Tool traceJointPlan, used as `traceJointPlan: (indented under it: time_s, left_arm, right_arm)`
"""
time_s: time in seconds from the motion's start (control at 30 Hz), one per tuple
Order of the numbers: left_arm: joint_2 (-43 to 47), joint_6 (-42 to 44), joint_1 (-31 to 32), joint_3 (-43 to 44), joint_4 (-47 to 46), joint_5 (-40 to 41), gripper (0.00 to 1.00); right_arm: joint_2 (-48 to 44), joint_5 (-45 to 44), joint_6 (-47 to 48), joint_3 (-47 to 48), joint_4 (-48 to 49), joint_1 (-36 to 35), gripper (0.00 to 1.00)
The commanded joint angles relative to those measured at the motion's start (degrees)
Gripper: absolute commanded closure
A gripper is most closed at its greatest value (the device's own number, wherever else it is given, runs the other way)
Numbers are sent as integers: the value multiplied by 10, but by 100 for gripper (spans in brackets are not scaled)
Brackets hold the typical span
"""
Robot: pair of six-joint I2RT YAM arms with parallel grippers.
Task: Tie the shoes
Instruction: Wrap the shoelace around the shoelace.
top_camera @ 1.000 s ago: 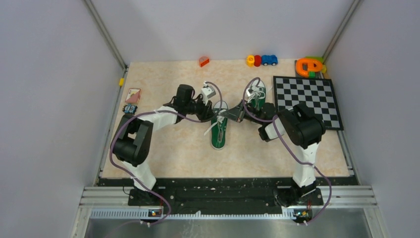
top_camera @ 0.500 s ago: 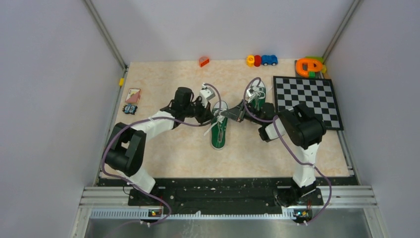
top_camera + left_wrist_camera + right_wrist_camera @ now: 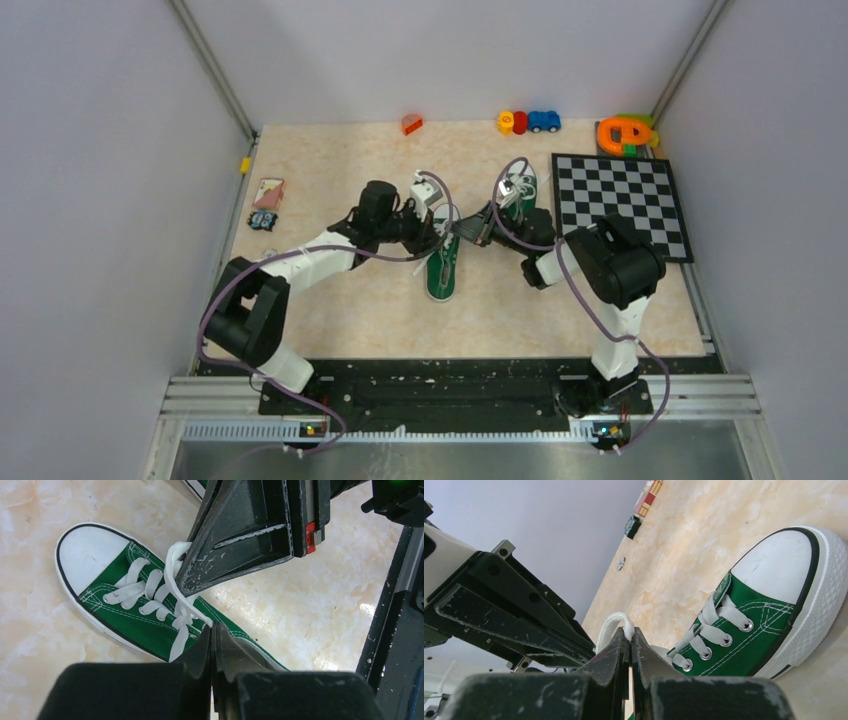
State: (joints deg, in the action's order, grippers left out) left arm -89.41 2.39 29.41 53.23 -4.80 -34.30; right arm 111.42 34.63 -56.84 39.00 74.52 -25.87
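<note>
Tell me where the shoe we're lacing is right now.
In the top view, the shoe lies mid-table, left of the second shoe, with the left gripper and right gripper both pinching its laces.

Plain grey walls (image 3: pixel 100 200) enclose a beige marbled tabletop (image 3: pixel 380 310).

near shoe (image 3: pixel 443 275) central, far shoe (image 3: pixel 520 190) behind-right, checkerboard (image 3: pixel 625 200) further right, toys (image 3: pixel 528 122) behind

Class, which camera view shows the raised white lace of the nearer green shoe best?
The left wrist view: the lace runs clearly from the crossed rows up into its loop. The right wrist view shows the loop's top and some rows; the top view shows it tiny.
</note>
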Motion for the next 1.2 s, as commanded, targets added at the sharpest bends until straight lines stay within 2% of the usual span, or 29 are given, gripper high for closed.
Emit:
traceJointPlan:
  time_s: [0.0,0.33,0.63,0.93,1.17]
  left_arm:
    - [-13,-22,9,12,-23,32,100]
    - [-57,-52,10,39,-34,51,100]
    - [-55,-113,11,29,-82,43,100]
    - [-66,-148,9,25,-108,71,100]
    - [-32,-181,-36,13,-81,33,100]
  right_arm:
    - [-33,-16,14,-2,7,-9,100]
    - [-36,-14,15,-1,-1,-9,100]
    - [-40,-16,16,-1,-10,-11,100]
    - [-50,-17,23,-6,-19,-11,100]
    - [-59,-2,44,-1,-45,-10,100]
